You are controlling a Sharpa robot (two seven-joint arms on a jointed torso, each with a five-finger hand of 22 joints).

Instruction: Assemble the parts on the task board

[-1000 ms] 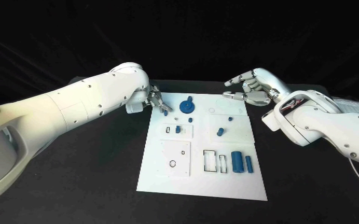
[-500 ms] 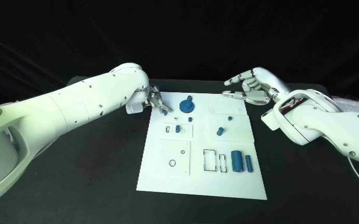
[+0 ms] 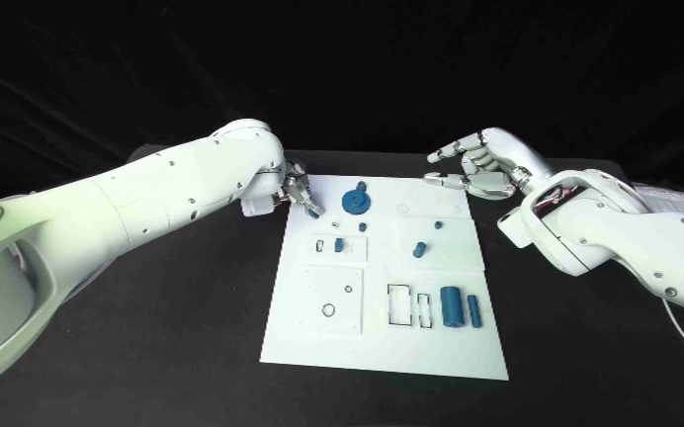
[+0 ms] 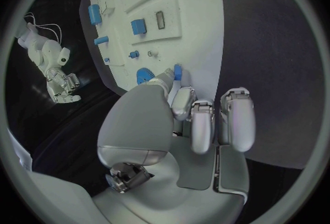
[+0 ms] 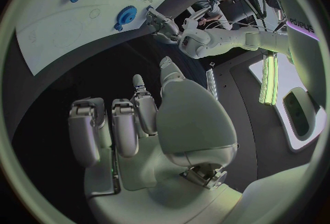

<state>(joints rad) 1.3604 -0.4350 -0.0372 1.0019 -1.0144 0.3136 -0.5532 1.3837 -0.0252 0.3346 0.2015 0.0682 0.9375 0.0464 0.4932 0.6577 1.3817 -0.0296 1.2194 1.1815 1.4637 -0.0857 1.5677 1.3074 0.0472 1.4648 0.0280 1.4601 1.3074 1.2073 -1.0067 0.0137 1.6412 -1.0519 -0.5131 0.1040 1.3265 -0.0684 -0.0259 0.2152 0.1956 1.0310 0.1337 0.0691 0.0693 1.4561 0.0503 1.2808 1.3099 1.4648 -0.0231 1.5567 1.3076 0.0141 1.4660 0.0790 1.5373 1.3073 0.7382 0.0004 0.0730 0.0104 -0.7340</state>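
Note:
The white task board [image 3: 374, 343] lies in the middle of the black table. My left hand [image 3: 299, 193] hovers at the board's far left corner and pinches a small blue part [image 3: 313, 213] between thumb and fingertip; the same part [image 4: 177, 72] shows beside the blue gear [image 4: 143, 75]. That gear [image 3: 357, 198] sits near the board's far edge. A blue peg [image 3: 419, 249], a small blue block [image 3: 339, 245] and two blue cylinders [image 3: 451, 306] lie further down the board. My right hand [image 3: 477, 170] hangs over the far right corner with its fingers apart and nothing in them.
Bare black table surrounds the board [image 5: 62, 15] on all sides. White rectangular recesses [image 3: 334, 300] and outlined slots [image 3: 399, 305] mark the board's near half. My right forearm [image 3: 599, 229] lies along the board's right side.

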